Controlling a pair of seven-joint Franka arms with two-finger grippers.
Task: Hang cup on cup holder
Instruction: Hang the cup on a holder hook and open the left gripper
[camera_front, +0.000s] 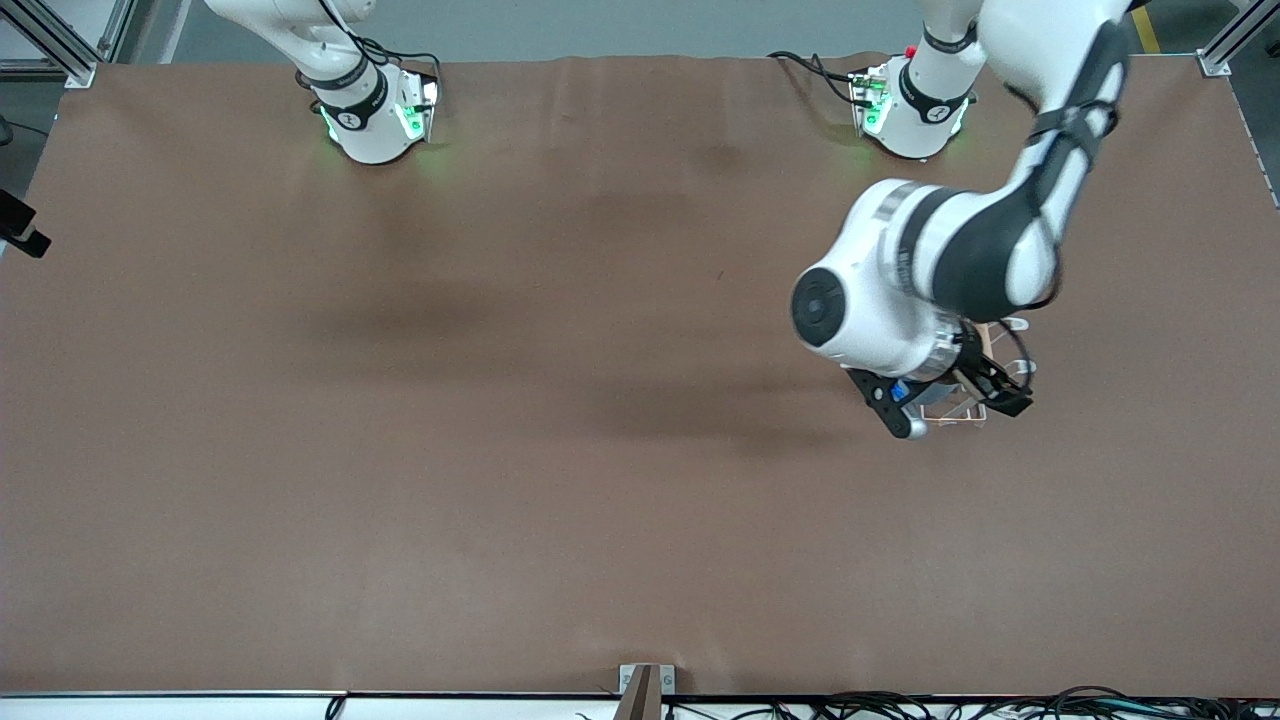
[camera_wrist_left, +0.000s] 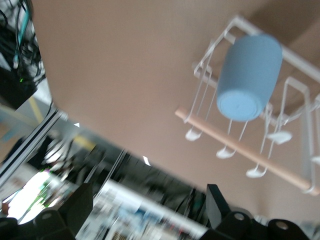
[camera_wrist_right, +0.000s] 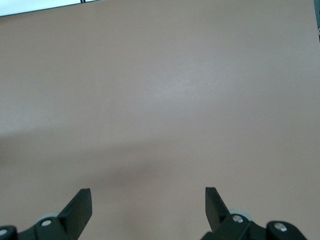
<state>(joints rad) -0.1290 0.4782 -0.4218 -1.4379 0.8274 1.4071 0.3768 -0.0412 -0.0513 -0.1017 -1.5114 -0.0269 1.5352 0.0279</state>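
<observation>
The blue cup (camera_wrist_left: 248, 77) hangs upside down on a prong of the white wire cup holder (camera_wrist_left: 240, 147), with its flat bottom toward the left wrist camera. My left gripper (camera_wrist_left: 149, 207) is open and empty, away from the cup and the rack. In the front view the left arm's hand covers most of the cup holder (camera_front: 955, 418) toward the left arm's end of the table, and the cup is hidden there. My right gripper (camera_wrist_right: 148, 202) stands open over bare brown table with nothing between its fingers. It is almost wholly out of the front view.
The brown table (camera_front: 500, 400) stretches wide around the rack. Both arm bases (camera_front: 375, 115) stand along its edge farthest from the front camera. Cables and a bracket (camera_front: 645, 690) lie at the edge nearest to that camera.
</observation>
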